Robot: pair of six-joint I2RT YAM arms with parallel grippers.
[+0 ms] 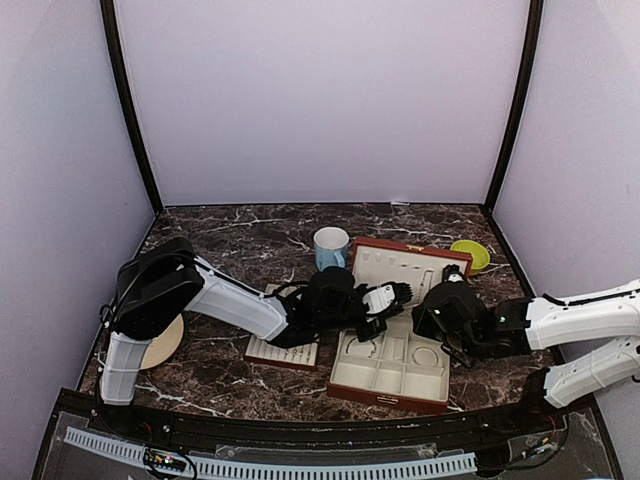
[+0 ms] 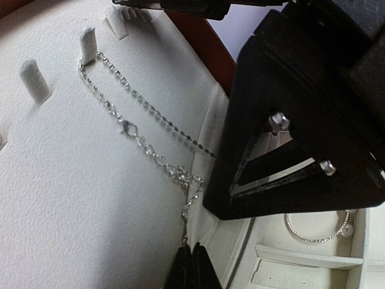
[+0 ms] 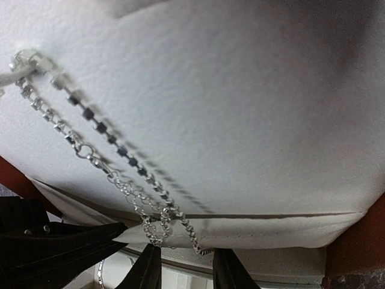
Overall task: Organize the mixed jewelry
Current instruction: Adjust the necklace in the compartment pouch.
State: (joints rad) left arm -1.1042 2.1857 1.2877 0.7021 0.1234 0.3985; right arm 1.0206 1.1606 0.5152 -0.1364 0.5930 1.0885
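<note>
The red-brown box (image 1: 345,387) lies open with its cream lid (image 1: 385,262) standing at the back. A fine silvery chain (image 2: 129,99) hangs from a peg on the lid lining and trails down to the lid's lower edge. My left gripper (image 2: 191,260) is shut, with the chain's lower end pinched at its tips. My right gripper (image 3: 186,272) is open just below the lid's edge, and the chain's loops (image 3: 153,208) dangle above its fingers. A thin bangle (image 2: 316,232) lies in a box compartment.
A cream slotted tray (image 1: 283,352) lies left of the box under my left arm. A blue-white mug (image 1: 331,246) stands behind it. A yellow-green bowl (image 1: 470,254) sits at the back right. A tan disc (image 1: 162,342) lies at the far left.
</note>
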